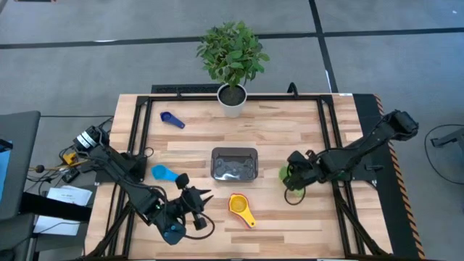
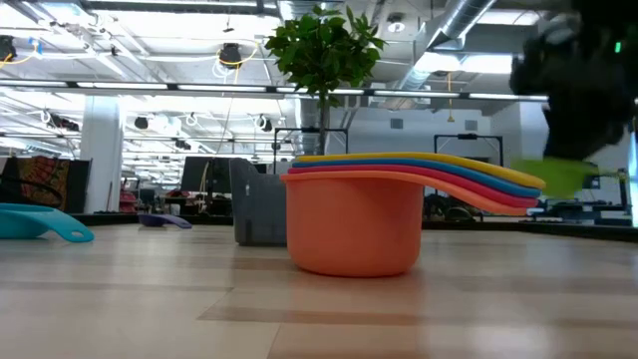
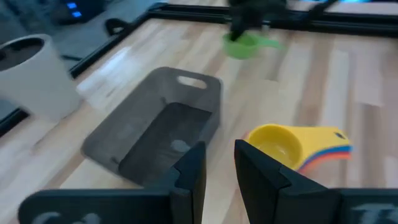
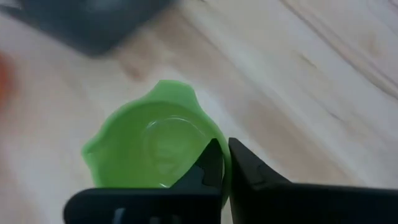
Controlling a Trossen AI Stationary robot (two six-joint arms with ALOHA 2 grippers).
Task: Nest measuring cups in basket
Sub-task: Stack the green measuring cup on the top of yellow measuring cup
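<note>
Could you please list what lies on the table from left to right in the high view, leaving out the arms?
Light blue cup → dark blue cup → basket, stacked yellow-topped cups → green cup, in the right claw.

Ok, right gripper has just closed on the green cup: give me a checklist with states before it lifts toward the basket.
1. Right gripper shut on the green cup rim: ok.
2. Basket holds no cups, room to drop: ok.
3. Path from green cup to basket free of objects: ok.
4. Left gripper away from basket: not ok, it points at it from nearby.
5. Nested stack undisturbed: ok.
6. Grip firm enough to lift: cannot tell.
</note>
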